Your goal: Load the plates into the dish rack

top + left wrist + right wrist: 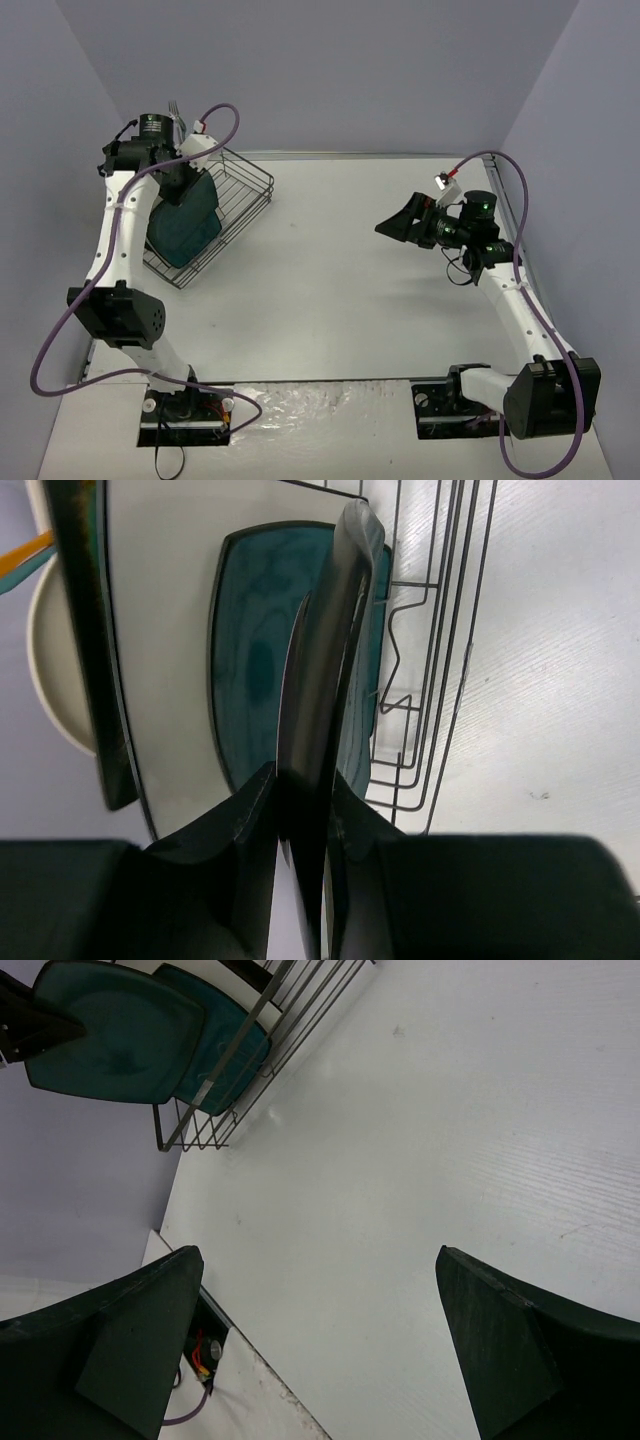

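Note:
My left gripper is shut on the rim of a dark teal rounded-square plate and holds it upright above the near end of the black wire dish rack. In the left wrist view the held plate shows edge-on between my fingers. Behind it stand a second dark teal plate, a white square plate, a brown-rimmed teal plate and a cream round plate. My right gripper is open and empty above the right half of the table. Its view shows one teal plate in the rack and the held one above it.
The rack sits at the far left of the white table, angled, close to the left wall. Rack wires run right of the held plate. An orange strip shows at the far end.

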Robot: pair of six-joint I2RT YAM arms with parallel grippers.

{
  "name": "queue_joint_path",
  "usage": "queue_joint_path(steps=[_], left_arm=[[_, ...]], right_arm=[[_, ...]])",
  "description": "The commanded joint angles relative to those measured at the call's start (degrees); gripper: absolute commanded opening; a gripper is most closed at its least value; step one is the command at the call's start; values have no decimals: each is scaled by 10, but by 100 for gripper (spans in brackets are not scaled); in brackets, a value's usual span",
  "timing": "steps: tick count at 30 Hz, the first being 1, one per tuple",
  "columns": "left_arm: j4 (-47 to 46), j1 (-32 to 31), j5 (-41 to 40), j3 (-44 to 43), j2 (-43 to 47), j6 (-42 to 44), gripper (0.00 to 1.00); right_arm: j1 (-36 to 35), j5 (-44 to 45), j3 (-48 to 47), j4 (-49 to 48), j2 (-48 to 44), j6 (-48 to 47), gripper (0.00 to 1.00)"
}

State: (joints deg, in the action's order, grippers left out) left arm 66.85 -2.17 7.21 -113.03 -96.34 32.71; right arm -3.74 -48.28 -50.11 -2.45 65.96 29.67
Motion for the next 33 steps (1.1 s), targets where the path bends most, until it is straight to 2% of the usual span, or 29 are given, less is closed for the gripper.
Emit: queue_joint_path(steps=[1, 13, 25, 30, 33], left_arm=[[-57, 5, -3, -23, 22, 26, 0], [-46, 16, 34, 2, -18, 33, 0], [-90, 18, 30, 100, -19, 29, 0], [-107, 18, 38, 127, -17, 21, 8], [-116, 18, 38, 137, -12, 12, 20]], right_arm=[[5, 8, -31, -21, 5, -13, 100], [17, 19, -37, -18, 21, -16, 100], [24, 21, -31, -18, 16, -16, 100], [24, 22, -30, -18, 15, -14, 100], [25, 21, -34, -17, 15, -15, 100]])
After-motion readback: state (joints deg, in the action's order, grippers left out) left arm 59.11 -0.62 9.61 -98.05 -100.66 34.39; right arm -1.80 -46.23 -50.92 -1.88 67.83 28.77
